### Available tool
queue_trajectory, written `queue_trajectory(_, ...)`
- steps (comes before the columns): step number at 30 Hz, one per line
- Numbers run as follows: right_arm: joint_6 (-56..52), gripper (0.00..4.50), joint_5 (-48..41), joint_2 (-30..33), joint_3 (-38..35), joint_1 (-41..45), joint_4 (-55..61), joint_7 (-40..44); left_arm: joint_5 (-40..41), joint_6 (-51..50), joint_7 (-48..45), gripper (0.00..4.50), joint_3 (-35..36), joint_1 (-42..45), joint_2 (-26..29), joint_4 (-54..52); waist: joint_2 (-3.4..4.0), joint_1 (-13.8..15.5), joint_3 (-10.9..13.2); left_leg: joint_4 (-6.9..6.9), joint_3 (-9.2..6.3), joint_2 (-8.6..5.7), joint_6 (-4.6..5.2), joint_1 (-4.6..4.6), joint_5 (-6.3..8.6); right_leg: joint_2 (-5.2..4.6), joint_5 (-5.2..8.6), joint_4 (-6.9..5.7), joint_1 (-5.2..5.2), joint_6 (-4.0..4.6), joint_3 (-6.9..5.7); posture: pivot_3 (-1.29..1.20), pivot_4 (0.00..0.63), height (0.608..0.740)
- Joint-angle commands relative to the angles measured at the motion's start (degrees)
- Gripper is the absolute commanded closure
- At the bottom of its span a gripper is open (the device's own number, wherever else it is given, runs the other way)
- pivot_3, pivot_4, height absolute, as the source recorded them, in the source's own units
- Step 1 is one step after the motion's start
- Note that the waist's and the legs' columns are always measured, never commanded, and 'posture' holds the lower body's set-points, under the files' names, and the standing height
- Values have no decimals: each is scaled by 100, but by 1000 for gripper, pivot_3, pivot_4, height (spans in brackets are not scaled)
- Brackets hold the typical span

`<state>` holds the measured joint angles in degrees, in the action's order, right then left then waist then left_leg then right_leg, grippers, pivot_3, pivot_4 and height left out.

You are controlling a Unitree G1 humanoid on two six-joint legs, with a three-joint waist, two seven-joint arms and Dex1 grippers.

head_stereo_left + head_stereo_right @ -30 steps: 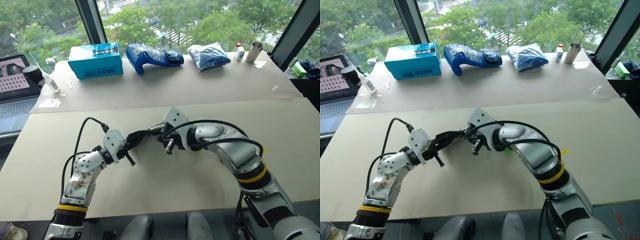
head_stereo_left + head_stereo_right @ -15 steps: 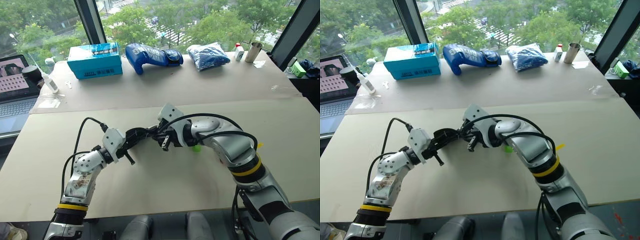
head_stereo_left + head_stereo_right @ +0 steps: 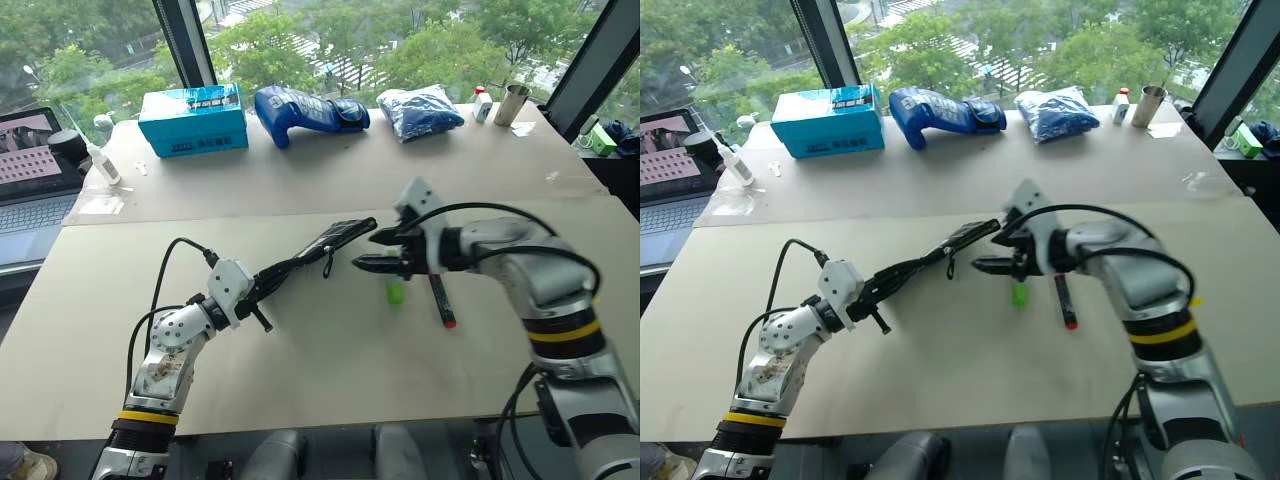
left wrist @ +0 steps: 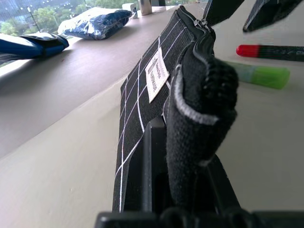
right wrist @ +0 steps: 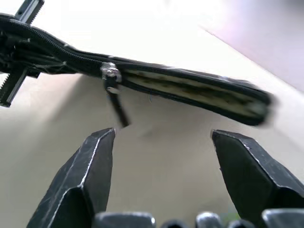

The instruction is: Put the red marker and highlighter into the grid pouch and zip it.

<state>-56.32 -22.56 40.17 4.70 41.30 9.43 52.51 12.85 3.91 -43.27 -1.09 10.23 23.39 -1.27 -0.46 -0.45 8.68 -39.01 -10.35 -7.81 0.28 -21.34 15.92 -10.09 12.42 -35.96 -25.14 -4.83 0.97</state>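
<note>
Green highlighter (image 3: 396,291) just below open right claw (image 3: 378,250).

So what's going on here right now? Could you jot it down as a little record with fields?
Left claw: shut on the flat black fabric pouch with white grid lines, holding it above the table
Pouch zipper: partly open, pull strap hanging
Right claw: open, empty, beside the pouch's far end
Black marker with red cap: lying on the beige table
Stubby light-green highlighter: lying beside the marker
</note>
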Motion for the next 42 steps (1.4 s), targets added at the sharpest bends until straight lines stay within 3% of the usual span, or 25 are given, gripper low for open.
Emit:
queue_trajectory(1,400,853,269,860,-870,-482,-274,-126,132,376,-156,4500,66,-114,24,-155,-1,16,0,0,3,1,2,0,1,0,-1,4,1,-1,0,0,150,739)
queue_trajectory(7,91,853,587,911,-947,-1107,-667,-914,64,907,-555,4500,19,-293,228,116,-1,-4,0,1,55,9,2,1,1,-1,-1,1,-4,0,3,0,150,739)
queue_trajectory(15,-405,853,464,658,-1029,-1031,-590,-1347,347,1217,-1075,4500,270,-365,612,456,3,-16,1,1,79,24,10,5,6,0,-10,4,-3,6,5,0,150,739)
queue_trajectory(29,-1082,853,-162,557,-1055,-1183,184,-1318,860,895,-1054,4500,504,-546,542,123,3,-16,1,0,76,25,13,5,7,0,-14,8,-2,4,5,0,150,739)
queue_trajectory(42,-939,853,72,582,-393,-1673,361,-1574,1061,656,-1089,4500,541,-629,515,-100,3,-13,1,-1,76,25,13,5,8,0,-16,8,-2,3,5,0,150,739)
